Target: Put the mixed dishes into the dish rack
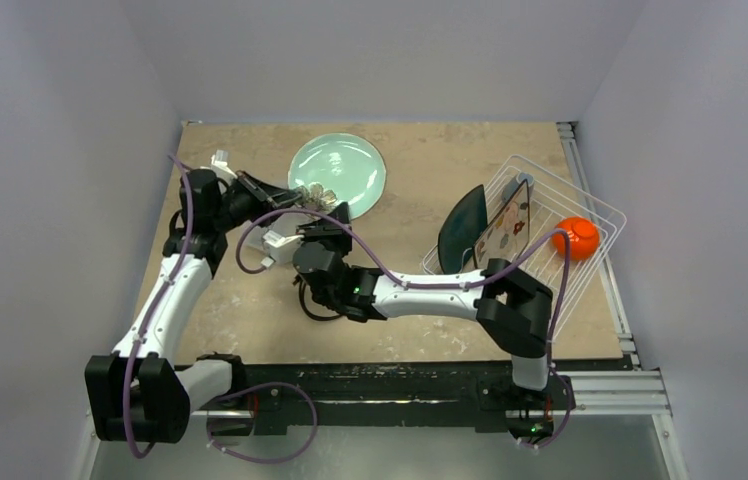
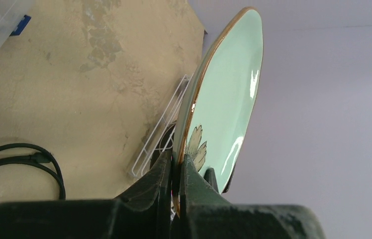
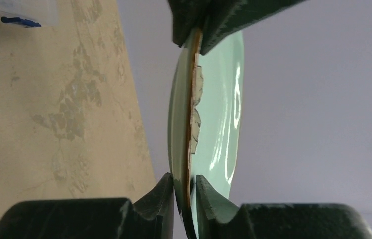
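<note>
- Overhead — pale mint round plate point(image 1: 337, 172) over the far-centre of the table point(image 1: 420, 335), well apart from the white wire dish rack point(image 1: 580, 275) at right. The left gripper point(image 1: 318, 196) and right gripper point(image 1: 328, 218) both meet its near rim.
- Left wrist — fingers point(image 2: 159, 174) pressed together on the plate's gold-edged rim, beside a leaf motif.
- Right wrist — own jaws pinch the rim at bottom; left gripper clamps it at top.

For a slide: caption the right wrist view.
Left gripper and right gripper both clamp the pale mint round plate.
</note>
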### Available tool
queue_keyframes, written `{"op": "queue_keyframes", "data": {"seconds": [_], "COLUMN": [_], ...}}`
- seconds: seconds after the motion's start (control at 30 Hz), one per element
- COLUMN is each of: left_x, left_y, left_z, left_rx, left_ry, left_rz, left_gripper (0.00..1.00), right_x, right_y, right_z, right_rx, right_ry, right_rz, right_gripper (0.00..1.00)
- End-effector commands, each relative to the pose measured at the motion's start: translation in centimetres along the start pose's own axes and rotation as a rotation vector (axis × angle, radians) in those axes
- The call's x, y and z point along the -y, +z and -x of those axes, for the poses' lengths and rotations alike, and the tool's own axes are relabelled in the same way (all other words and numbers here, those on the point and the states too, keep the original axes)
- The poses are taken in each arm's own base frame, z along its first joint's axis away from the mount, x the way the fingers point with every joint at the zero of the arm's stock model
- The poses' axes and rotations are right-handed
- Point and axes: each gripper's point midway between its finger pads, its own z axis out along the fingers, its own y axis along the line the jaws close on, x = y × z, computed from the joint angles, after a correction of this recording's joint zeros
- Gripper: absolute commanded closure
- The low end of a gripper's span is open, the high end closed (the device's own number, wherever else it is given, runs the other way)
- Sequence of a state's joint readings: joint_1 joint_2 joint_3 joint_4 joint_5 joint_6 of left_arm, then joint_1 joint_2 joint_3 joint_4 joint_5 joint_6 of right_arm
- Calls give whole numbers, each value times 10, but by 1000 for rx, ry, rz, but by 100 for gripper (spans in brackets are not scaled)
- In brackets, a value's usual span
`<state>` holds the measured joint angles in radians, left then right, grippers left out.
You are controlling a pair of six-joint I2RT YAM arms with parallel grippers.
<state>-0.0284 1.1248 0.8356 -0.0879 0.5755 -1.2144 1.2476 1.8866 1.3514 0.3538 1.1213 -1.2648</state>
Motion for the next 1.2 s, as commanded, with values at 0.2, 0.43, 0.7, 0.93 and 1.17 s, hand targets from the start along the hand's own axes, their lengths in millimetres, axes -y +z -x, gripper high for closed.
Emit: {"op": "queue_keyframes", "data": {"seconds": [0.2, 0.43, 0.7, 0.93, 1.17], "left_x": [57, 75, 125, 135, 131], "left_y": [-7, -9, -60, -75, -65], "left_z": [3, 2, 11, 12, 10], "left_rx": [-36, -63, 177, 262, 212], "left_ry": [138, 185, 536, 625, 581], "left_rz": [-172, -241, -358, -417, -420], "left_gripper": [100, 40, 0, 0, 2], "right_x": [51, 65, 108, 169, 227], "right_y": [-1, -9, -24, -36, -77], "right_z": [-2, -13, -36, -83, -167], "right_rx": [10, 17, 31, 52, 87], "right_ry": [197, 274, 468, 873, 1357], "right_rz": [-109, -131, -169, -123, -124], "right_gripper": [100, 100, 100, 100, 100]}}
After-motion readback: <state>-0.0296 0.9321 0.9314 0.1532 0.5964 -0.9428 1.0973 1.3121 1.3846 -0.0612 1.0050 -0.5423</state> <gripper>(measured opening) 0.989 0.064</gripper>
